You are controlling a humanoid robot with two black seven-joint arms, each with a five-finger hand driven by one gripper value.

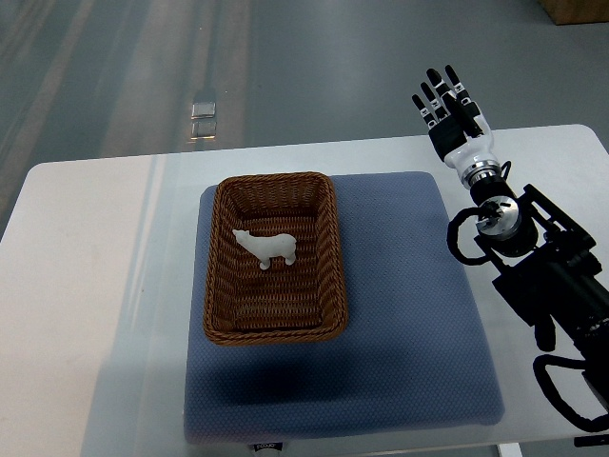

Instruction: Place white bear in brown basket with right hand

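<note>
With small white plastic bear point(266, 248) lying inside brown woven wicker basket point(221, 257), placement looks done; right hand point(452, 109) hovers apart w/ fingers point(436, 86) released, empty; next: rest arm

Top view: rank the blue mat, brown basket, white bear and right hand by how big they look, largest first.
1. Blue mat, by far the widest.
2. Brown basket, sitting on the mat.
3. Right hand, fingers spread, holding nothing.
4. White bear, inside the basket.
The raised hand looks clearly bigger than the bear, so their order is sure.
</note>
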